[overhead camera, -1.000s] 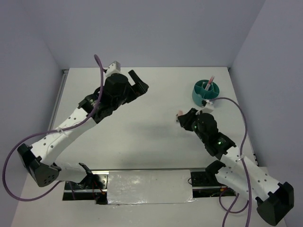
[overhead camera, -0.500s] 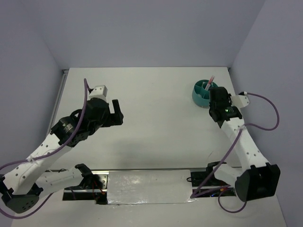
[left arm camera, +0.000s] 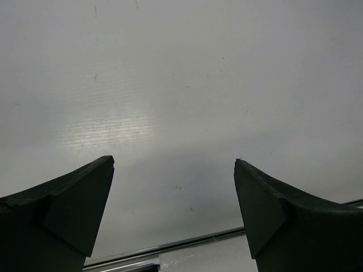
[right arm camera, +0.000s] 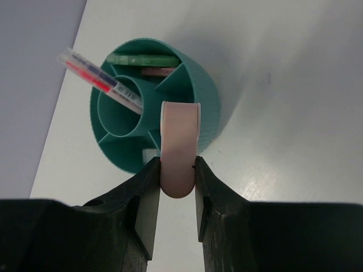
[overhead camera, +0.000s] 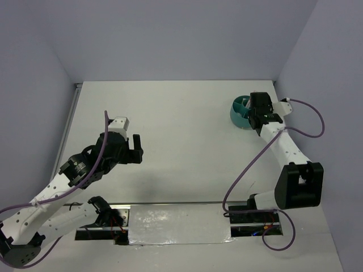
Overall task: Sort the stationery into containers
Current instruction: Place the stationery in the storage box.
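Left gripper (overhead camera: pixel 135 150): released, jaws spread wide with nothing between them, hanging over bare table (overhead camera: pixel 187 130) on the left half; its wrist view shows only the white surface between the two dark fingertips (left arm camera: pixel 85 192). Organiser (overhead camera: pixel 237 113): round, teal, ribbed outer wall, standing near the far right corner of the table; a central tube with dividers running out to the wall. Contents, seen from the right wrist view: pen (right arm camera: pixel 102 80), thin and pink, standing tilted in the central tube with its end sticking out over the rim; green stub (right arm camera: pixel 142 59) lying in the far outer compartment; pink stub (right arm camera: pixel 159 71) just beside it in the same compartment; small pale block (right arm camera: pixel 148 154) in a near compartment, mostly hidden. Right gripper (right arm camera: pixel 177 167): grasping a long pink object with a rounded end, pinched between both fingers, positioned over the near rim of the organiser (right arm camera: pixel 207 107); whether the object touches the rim cannot be told. In the overhead view the right gripper (overhead camera: pixel 255 110) covers the organiser's right side.
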`<state>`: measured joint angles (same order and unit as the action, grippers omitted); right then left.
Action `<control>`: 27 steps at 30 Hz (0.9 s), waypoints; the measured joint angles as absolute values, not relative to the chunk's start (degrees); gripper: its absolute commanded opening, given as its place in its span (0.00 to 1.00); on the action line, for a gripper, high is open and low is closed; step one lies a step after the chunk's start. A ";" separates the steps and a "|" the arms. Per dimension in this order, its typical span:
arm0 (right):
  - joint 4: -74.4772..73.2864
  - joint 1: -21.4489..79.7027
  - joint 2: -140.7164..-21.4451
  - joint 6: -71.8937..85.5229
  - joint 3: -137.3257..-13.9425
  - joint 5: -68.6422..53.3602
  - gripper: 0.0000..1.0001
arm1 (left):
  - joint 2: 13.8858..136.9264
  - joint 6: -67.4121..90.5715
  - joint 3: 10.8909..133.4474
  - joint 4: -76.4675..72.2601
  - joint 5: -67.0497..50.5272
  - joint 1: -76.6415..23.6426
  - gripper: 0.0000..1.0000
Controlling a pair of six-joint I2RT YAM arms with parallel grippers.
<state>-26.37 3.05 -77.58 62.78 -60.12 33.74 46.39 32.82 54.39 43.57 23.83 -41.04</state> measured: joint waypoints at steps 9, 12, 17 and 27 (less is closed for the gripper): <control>-13.80 1.83 -81.45 55.92 -59.96 29.39 0.00 | 43.70 31.64 53.10 41.80 20.93 -41.06 0.99; -11.00 1.45 -82.76 54.70 -59.59 28.38 0.00 | 43.68 31.64 53.10 41.76 20.71 -41.06 0.99; -9.82 1.32 -84.31 54.00 -58.76 27.14 0.00 | 43.68 31.64 53.10 41.74 20.69 -41.06 0.99; -7.46 0.43 -84.16 53.67 -57.12 26.55 0.00 | 43.72 31.53 53.10 41.69 20.29 -41.06 0.99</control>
<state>-7.46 0.43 -84.16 53.67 -57.12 26.55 43.72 31.53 53.10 41.69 20.29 -41.06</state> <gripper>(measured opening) 0.342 0.993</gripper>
